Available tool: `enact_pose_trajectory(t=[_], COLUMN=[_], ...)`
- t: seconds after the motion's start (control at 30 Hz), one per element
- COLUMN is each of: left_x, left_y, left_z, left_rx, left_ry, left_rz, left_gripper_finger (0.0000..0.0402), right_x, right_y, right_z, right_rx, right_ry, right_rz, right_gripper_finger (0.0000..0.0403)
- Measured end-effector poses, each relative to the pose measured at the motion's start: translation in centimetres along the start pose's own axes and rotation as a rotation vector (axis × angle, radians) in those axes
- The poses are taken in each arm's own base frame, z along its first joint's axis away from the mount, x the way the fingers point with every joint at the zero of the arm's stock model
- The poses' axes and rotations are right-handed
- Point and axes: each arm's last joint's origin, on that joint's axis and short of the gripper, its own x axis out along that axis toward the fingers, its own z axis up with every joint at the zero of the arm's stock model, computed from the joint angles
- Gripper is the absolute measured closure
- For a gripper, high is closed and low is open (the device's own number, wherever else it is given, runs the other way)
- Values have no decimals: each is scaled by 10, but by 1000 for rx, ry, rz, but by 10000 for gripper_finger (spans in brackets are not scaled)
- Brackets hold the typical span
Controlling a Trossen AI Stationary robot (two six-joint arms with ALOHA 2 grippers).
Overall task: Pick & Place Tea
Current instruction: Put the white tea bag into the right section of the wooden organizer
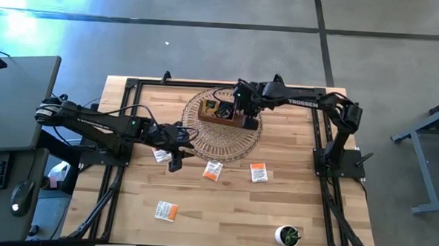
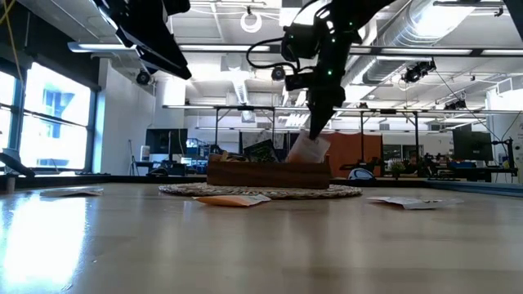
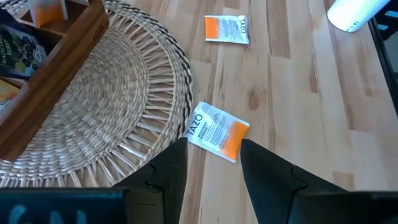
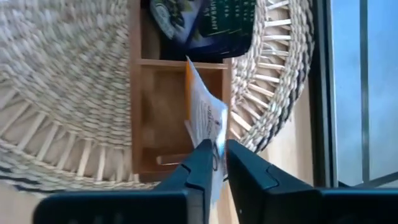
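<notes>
Right gripper (image 4: 214, 163) pinches a white-and-orange tea sachet (image 4: 205, 115) over the wooden tray's (image 4: 135, 93) end compartment | lower it before you release | left gripper (image 3: 214, 165) open over a table sachet (image 3: 216, 129) | centre it, then close
</notes>
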Motion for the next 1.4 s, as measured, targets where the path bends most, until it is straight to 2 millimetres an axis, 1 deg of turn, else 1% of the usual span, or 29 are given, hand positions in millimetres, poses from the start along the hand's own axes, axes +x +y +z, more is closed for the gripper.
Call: enact_pose_trajectory(t=[0.13,0.23,0.27,0.37,0.47,0.57,0.67,0.77,0.83,0.9,1.0,1.03,1.1,1.17,1.23,1.3,1.4], left_x=[0,0,0,0,0,0,0,0,0,0,0,0,0,0,0,-1,-9], left_y=[0,0,0,0,0,0,0,0,0,0,0,0,0,0,0,0,1], left_z=[0,0,0,0,0,0,0,0,0,0,0,0,0,0,0,0,-2], left_rx=[-16,-19,-20,-24,-29,-42,-42,-42,-42,-42,-42,-42,-42,-42,-42,-42,-41], left_ry=[1,1,1,-2,-2,-1,3,3,3,3,4,4,4,3,4,1,4], left_rz=[0,0,0,-1,-1,-1,0,0,-1,-1,-2,-2,-2,-2,-2,-2,-7], left_gripper_finger=[254,254,254,254,254,254,254,254,254,254,254,254,254,254,254,254,254], right_x=[0,0,0,0,0,0,1,5,9,16,29,32,32,26,15,0,-25], right_y=[-3,-6,-6,-5,-5,-4,-9,-13,-11,-6,5,9,16,22,30,39,58], right_z=[1,4,4,5,5,5,2,-1,-3,-4,-8,-9,-8,-3,6,15,27], right_rx=[-16,-4,-4,-7,22,103,193,273,278,274,243,230,209,168,129,113,129], right_ry=[-9,-11,-9,-32,-36,-28,-25,-50,-65,-94,-111,-107,-106,-100,-101,-102,-105], right_rz=[-21,-132,-145,-89,-80,-98,-76,25,93,111,111,94,24,-26,-36,-14,63], right_gripper_finger=[332,320,318,317,324,330,331,333,339,351,382,392,398,394,398,400,391])
